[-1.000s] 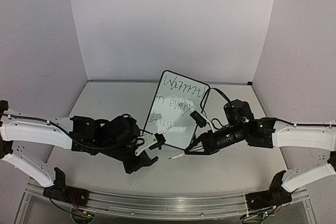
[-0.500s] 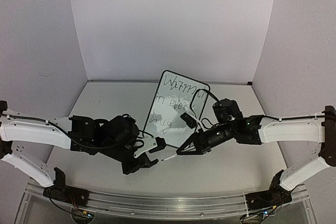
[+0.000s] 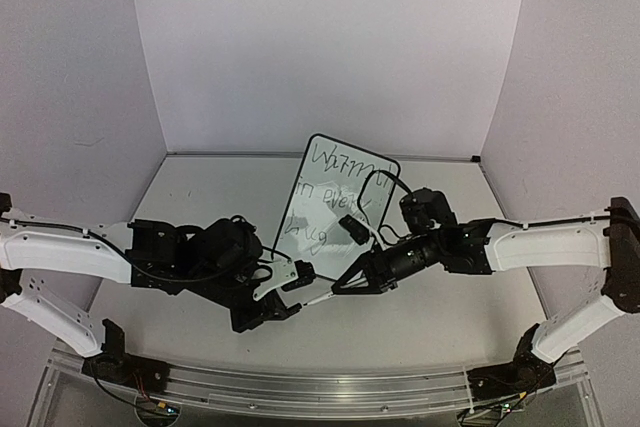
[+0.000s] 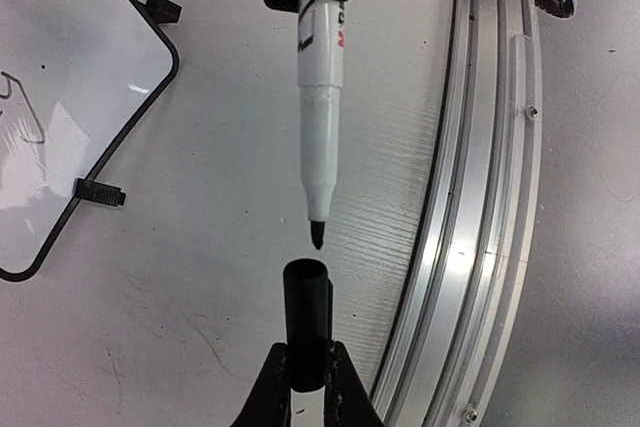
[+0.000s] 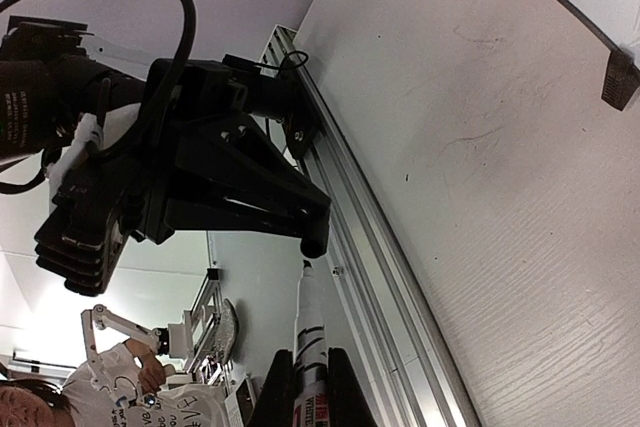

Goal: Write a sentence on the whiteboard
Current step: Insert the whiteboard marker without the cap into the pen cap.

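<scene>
Propped up on the bench (image 3: 200, 197), just beyond the middle and turned askew: the whiteboard (image 3: 335, 242), black-framed, with two small black feet (image 4: 100, 192) jutting from one edge. Across its glossy face, the sentence (image 3: 335, 197) in thin dark lettering, three lines, readable roughly as "Warmth in every hug". Just on the near side of the board, the two arms brought together tip to tip. In the left gripper (image 4: 307, 359), closed tight around the lower end, a black cap (image 4: 307, 297), open mouth turned toward the right arm. In the right gripper (image 5: 307, 372), clamped on the barrel, a white marker (image 4: 321, 97) with its dark tip bare. Tip and cap mouth roughly in line, very close, a sliver of gap between them, not touching. Under both, pale bench surface; along the near edge, a ribbed aluminium rail (image 4: 480, 197).
</scene>
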{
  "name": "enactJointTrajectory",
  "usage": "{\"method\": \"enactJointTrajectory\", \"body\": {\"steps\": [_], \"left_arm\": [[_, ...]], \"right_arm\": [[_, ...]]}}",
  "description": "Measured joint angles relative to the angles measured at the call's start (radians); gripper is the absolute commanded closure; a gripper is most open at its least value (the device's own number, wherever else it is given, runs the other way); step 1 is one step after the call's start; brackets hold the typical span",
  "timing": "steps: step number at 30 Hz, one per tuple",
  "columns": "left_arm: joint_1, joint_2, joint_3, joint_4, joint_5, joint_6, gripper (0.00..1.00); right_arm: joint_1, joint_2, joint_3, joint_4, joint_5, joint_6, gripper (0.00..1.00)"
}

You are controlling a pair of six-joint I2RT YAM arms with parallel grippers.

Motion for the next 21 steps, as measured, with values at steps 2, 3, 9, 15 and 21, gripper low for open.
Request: {"method": "enactJointTrajectory", "body": {"steps": [2, 3, 9, 15, 21], "left_arm": [[0.0, 0.0, 0.0, 0.0, 0.001, 0.0, 1.0], [0.0, 0.0, 0.0, 0.0, 0.004, 0.0, 1.0], [0.0, 0.0, 0.0, 0.0, 0.015, 0.0, 1.0], [0.0, 0.0, 0.0, 0.0, 0.018, 0.0, 1.0], [0.0, 0.0, 0.0, 0.0, 0.018, 0.0, 1.0]], "right_arm": [[0.0, 0.003, 0.0, 0.0, -0.001, 0.002, 1.0], [0.0, 0.005, 0.001, 0.002, -0.002, 0.002, 1.0], [0.0, 0.023, 0.002, 0.015, -0.006, 0.006, 1.0], [0.0, 0.033, 0.004, 0.022, -0.018, 0.009, 1.0], [0.0, 0.037, 0.008, 0.029, -0.026, 0.01, 1.0]]}}
